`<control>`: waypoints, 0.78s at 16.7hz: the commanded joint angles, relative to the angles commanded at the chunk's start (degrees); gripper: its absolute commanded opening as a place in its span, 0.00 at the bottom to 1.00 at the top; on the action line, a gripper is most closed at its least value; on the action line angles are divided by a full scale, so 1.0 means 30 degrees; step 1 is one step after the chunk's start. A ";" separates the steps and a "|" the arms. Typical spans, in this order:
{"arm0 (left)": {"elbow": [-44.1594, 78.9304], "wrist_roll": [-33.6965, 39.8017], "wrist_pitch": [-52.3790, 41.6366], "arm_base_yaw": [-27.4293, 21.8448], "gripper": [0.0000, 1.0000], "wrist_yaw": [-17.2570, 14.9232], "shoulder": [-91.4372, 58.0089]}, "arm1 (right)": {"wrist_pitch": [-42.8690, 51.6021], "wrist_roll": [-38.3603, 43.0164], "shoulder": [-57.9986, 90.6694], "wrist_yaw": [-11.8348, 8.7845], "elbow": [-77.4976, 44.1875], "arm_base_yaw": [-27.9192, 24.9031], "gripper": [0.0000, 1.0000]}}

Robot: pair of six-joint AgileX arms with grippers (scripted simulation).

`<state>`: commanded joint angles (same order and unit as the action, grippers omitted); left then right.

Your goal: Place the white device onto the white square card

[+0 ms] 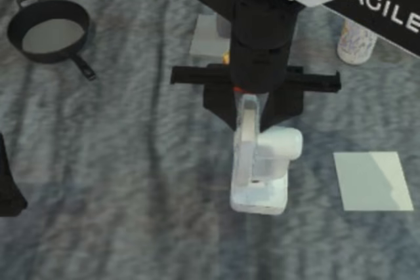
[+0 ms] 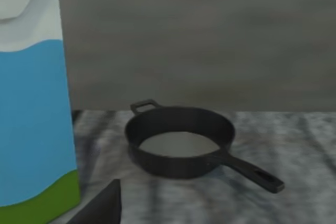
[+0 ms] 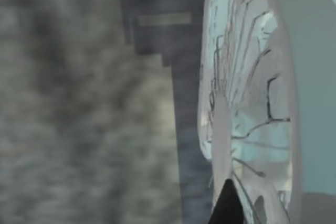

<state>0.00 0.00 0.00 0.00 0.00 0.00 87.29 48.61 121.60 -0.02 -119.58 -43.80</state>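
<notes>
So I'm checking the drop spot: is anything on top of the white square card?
Nothing lies on the white square card; it is bare. The white device sits apart, to its left, under the right gripper, whose fingertips are hidden.

The device [image 1: 261,175] looked like smooth white plastic, faintly glossy. The card [image 1: 373,180] was flat, matt and paper-pale. The pan [image 2: 181,148] read as dull black iron; the table [image 1: 118,181] as mottled grey, cloth-like.

Right gripper [image 1: 252,106] over white device [image 1: 261,174], mid-table.
</notes>
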 joint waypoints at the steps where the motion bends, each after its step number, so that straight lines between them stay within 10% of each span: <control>1: 0.0000 0.0000 0.0000 0.0000 1.00 0.0000 0.0000 | -0.0057 0.0030 -0.0063 -0.0009 0.0043 0.0100 0.00; 7: 0.0000 0.0000 0.0000 0.0000 1.00 0.0000 0.0000 | 0.0529 -0.2905 -0.0702 -0.0565 0.1343 0.0758 0.00; 13: 0.0000 0.0000 0.0000 0.0000 1.00 0.0000 0.0000 | 0.0937 -1.2793 -0.2794 -0.1550 0.4032 0.2789 0.00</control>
<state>0.00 0.00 0.00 0.00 0.00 0.00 90.10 10.23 113.22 -4.67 -107.48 -35.44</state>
